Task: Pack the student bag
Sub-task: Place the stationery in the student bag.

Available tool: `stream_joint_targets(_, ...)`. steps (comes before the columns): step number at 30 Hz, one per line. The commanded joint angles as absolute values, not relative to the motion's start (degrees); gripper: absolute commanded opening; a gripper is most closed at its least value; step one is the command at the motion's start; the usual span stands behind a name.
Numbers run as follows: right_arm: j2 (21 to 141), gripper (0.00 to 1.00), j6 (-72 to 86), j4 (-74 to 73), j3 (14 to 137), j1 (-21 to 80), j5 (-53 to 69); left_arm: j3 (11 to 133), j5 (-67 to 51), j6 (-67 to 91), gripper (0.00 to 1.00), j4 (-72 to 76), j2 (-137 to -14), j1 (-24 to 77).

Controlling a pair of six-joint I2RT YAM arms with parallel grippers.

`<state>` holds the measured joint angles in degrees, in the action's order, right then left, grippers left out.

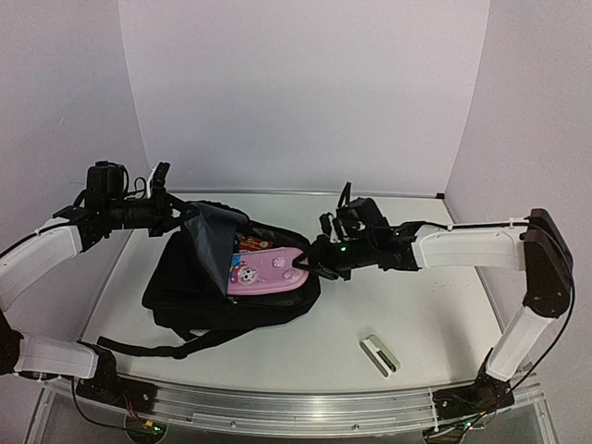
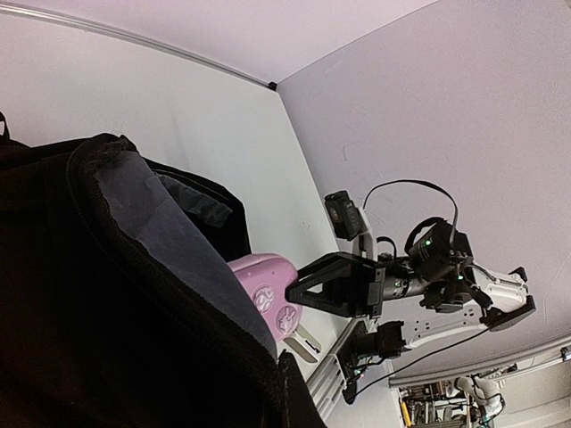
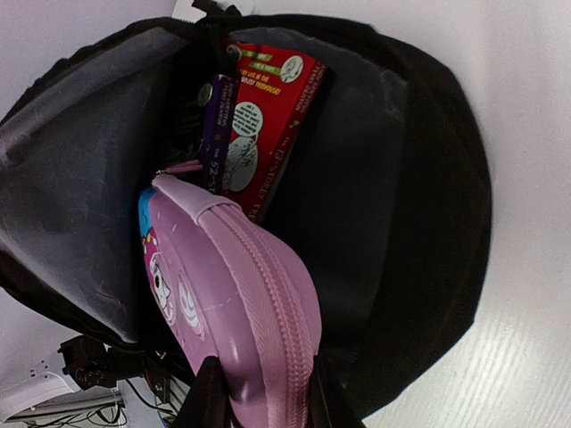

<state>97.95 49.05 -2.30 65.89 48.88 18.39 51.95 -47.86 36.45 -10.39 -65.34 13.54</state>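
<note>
The student bag [image 1: 185, 287], a large black backpack, lies on the table at left of centre with its mouth facing right. My left gripper [image 1: 174, 211] is shut on the bag's top flap and holds it up, showing the grey lining [image 2: 152, 223]. My right gripper [image 1: 307, 263] is shut on the end of a pink cartoon pencil case [image 1: 264, 274], which lies halfway inside the opening. In the right wrist view the fingers [image 3: 207, 399] clamp both sides of the pencil case [image 3: 241, 294]. A red book [image 3: 272, 116] sits deeper in the bag.
A small white and dark oblong object [image 1: 380, 355] lies on the table at front right. A shoulder strap [image 1: 148, 347] trails toward the front edge. White walls close in the back and sides.
</note>
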Motion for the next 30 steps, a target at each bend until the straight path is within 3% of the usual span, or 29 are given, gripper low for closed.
stream_joint_targets(1, 101.88, 0.00, 49.82, 3.69, 71.15, 52.94, 20.41, 56.01, -50.06, 36.56, 0.00, -5.19, -65.39, 13.17)
stream_joint_targets(17, 123.73, 0.01, 55.72, 10.27, 91.11, 61.43, 20.21, 55.92, -51.55, 36.11, 0.00, -5.28, -66.44, 13.14)
stream_joint_targets(21, 123.40, 0.16, 55.45, 10.25, 91.05, 61.58, 19.20, 55.76, -51.44, 35.85, 0.00, -5.54, -66.15, 13.12)
stream_joint_targets(28, 110.97, 0.65, 47.91, 3.22, 86.55, 61.31, 8.56, 56.06, -50.89, 34.89, 0.00, -6.57, -64.96, 13.18)
stream_joint_targets(30, 107.21, 0.74, 45.68, -1.18, 85.24, 60.38, 4.55, 56.20, -50.74, 34.24, 0.00, -7.03, -64.65, 13.15)
